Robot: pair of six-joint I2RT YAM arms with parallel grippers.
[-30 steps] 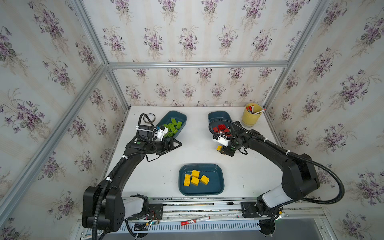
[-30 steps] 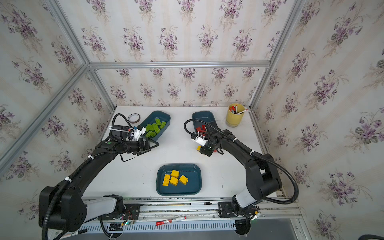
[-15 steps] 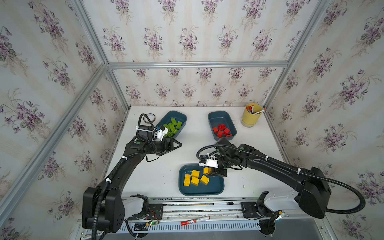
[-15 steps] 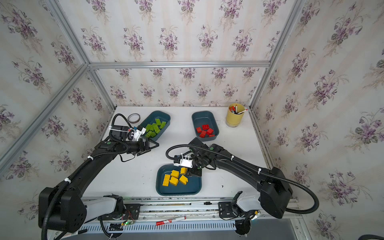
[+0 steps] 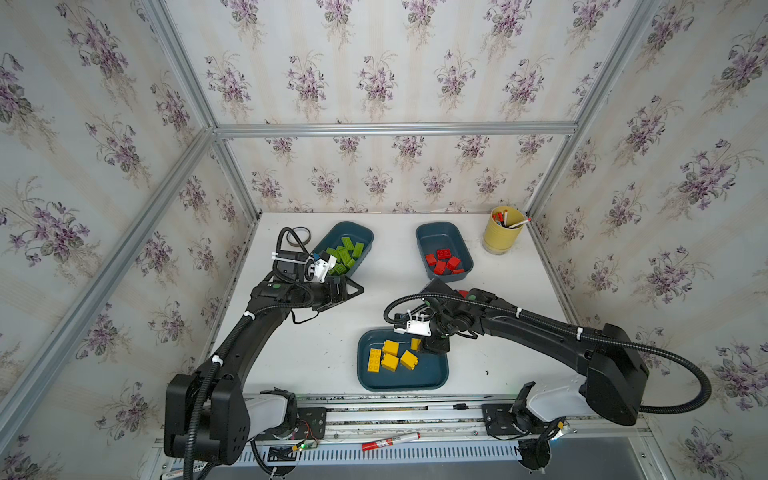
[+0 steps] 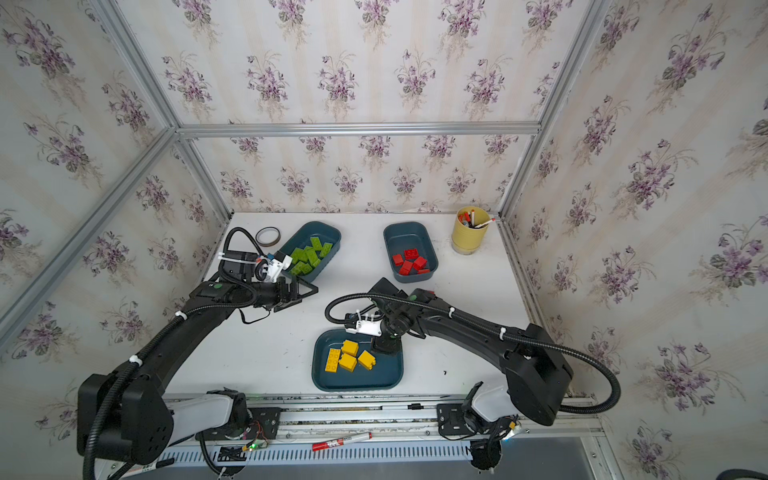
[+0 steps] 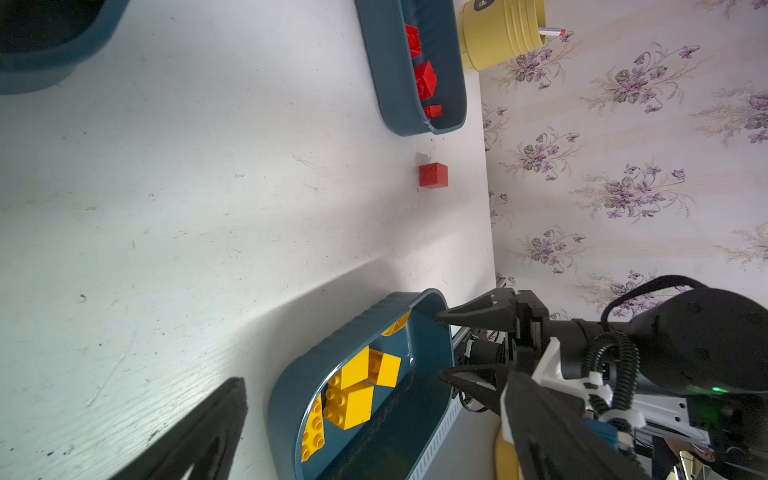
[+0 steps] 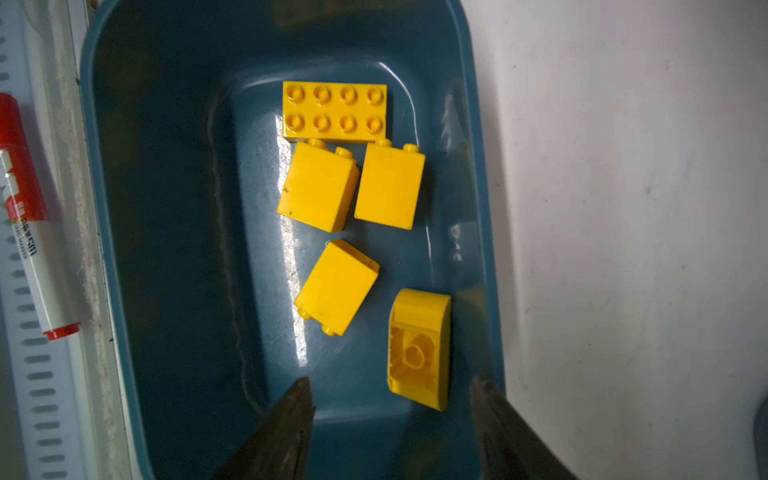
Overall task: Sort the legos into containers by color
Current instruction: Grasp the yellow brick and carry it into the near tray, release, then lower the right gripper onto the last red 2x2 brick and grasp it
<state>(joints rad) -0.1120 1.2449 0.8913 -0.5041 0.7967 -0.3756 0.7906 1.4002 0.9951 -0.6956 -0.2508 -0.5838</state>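
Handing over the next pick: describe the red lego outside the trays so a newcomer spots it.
Find the tray of red legos beside the yellow cup. On the white table just past its end facing the yellow-lego tray sits one square red lego, alone, outside any tray.

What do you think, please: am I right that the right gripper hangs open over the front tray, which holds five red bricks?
Not quite: the bricks in the front tray are yellow, not red; the right wrist view shows all five. The rest stands: the right gripper hangs open over that tray.
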